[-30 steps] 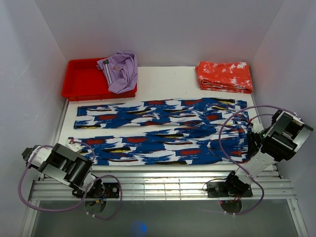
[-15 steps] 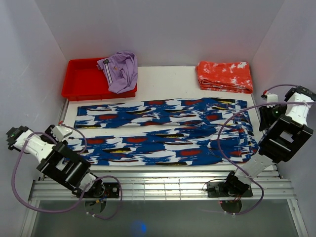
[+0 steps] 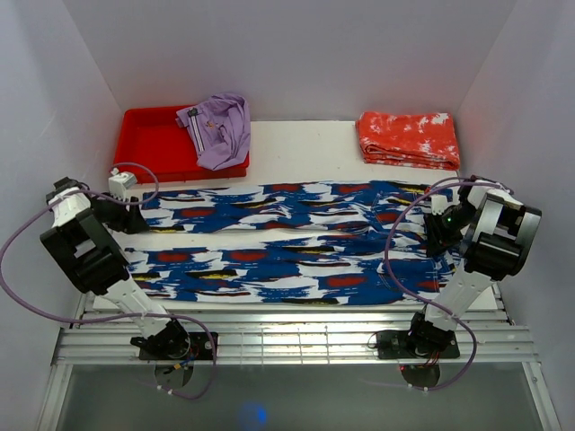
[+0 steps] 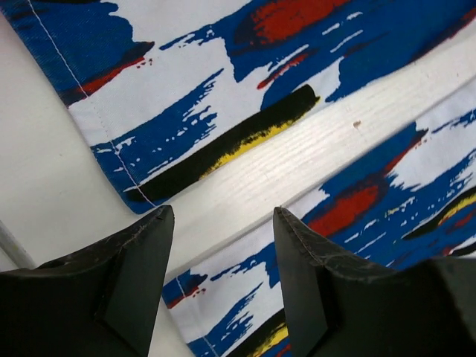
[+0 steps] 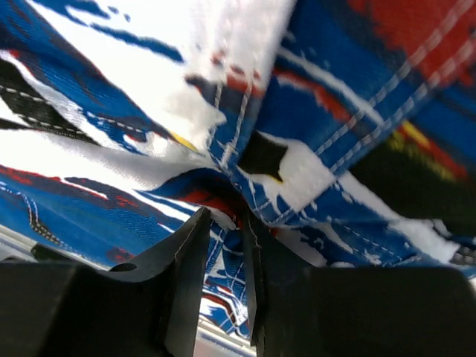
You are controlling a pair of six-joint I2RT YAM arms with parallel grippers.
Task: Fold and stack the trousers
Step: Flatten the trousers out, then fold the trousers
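The trousers [image 3: 296,242] lie flat across the white table, both legs running left and the waistband at the right. My left gripper [image 3: 135,215] hovers over the left end of the far leg. In the left wrist view it [image 4: 223,219] stands open above the bare strip between the two hems of the trousers [image 4: 245,89], holding nothing. My right gripper [image 3: 437,232] is down on the waist end. Seen from the right wrist, it [image 5: 224,216] has its fingers drawn close together on a raised fold of the trousers [image 5: 335,111].
A red tray [image 3: 148,144] at the back left holds a lilac garment [image 3: 218,126]. A folded orange-red garment [image 3: 409,139] lies at the back right. White walls close in on both sides, and a slatted rail [image 3: 287,328] runs along the near edge.
Both arms moved over the trousers, the left from the near leg's hem to the far leg's hem, the right a short way at the waist. The left jaws widened and the right jaws narrowed onto cloth.
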